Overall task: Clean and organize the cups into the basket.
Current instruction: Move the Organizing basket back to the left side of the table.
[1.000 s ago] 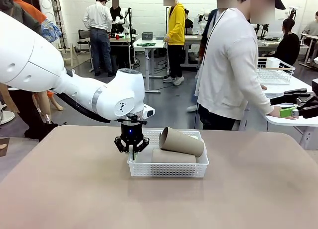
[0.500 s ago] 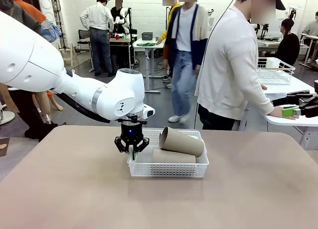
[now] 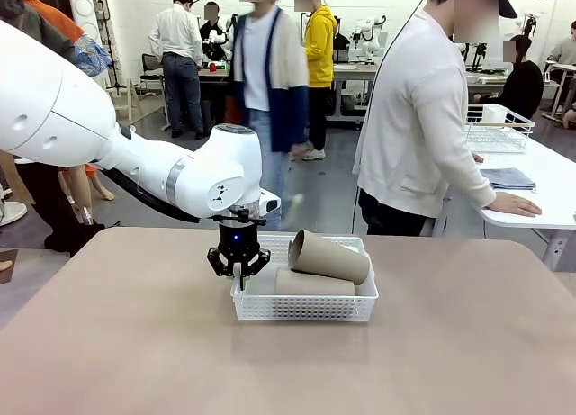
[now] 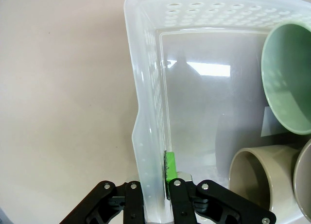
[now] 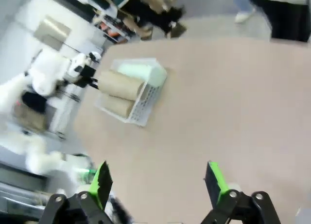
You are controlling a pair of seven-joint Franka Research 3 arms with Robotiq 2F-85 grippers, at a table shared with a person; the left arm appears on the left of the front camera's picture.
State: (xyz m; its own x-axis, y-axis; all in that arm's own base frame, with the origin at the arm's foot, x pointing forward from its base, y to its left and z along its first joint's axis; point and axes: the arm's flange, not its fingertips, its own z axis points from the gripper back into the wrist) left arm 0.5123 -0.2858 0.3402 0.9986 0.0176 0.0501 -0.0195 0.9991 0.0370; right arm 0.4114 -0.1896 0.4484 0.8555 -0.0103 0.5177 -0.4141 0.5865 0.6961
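Left pincer (image 3: 238,273), left of frame centre, is pinching the left wall of the basket (image 3: 301,307), one finger inside, one outside; wrist view confirms the thin rim clamped. Basket sits mid-worktop (image 3: 135,343), frame centre. Inside lie the cups: two tan (image 3: 328,256), one stacked on the other, and a mint one (image 4: 286,83) behind. Basket judged light, flexible plastic; wall may bow, so drag gently. Cups look stiff, smooth, likely to roll. Right pincer (image 5: 158,178) is spread wide, empty.
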